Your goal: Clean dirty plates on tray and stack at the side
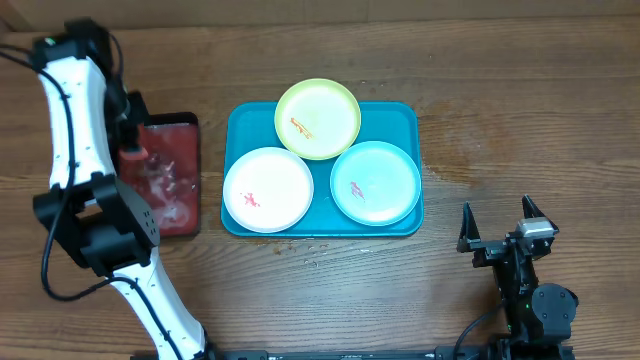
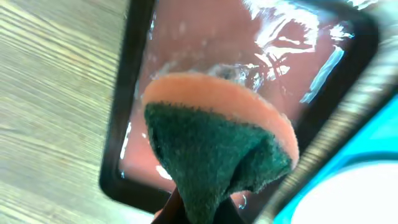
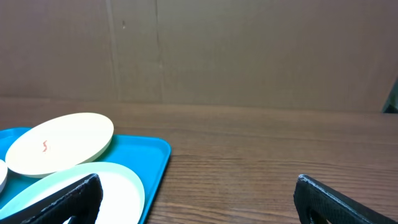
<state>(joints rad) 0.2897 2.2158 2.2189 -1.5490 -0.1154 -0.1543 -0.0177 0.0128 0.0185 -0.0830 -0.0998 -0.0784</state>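
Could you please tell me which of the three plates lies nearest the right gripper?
The pale mint plate, on the tray's right side, towards the right gripper; the white plate lies left, the yellow-green plate at the far edge.

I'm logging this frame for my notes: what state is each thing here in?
white plate, smeared, lying in the blue tray
yellow-green plate, smeared, tilted on its far rim
mint plate, smeared, in it
sponge, pinched by left gripper
dark red tray, wet-looking
right gripper, open, empty

Turquoise tray (image 1: 398, 118) (red-smeared wht plate (image 1: 268, 190))
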